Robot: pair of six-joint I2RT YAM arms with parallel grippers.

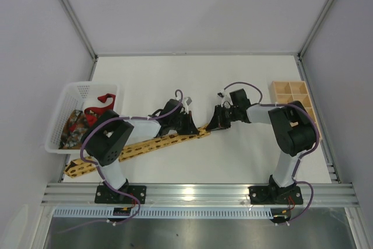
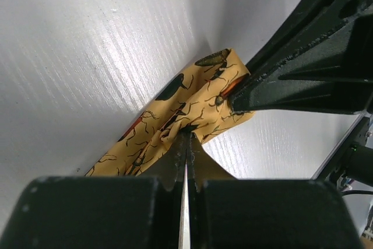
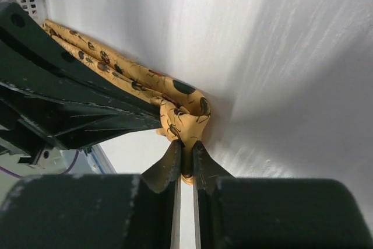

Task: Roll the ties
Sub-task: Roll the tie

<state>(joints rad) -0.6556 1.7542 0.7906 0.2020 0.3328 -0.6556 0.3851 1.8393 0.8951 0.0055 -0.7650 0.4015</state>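
Since L gripper (image 2: 186,147) & R gripper (image 3: 185,154) both clamp yellow tie (image 1: 152,143) tip, length trails near-left under L arm (image 1: 109,139).

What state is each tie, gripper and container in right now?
yellow tie: stretched out on the table, one end folded over, not rolled.
red tie: loose in the white basket, unrolled.
dark patterned tie: bunched in the white basket, unrolled.
left gripper: shut on the yellow tie's folded end.
right gripper: shut on the same end.
white basket: upright, holding two ties.
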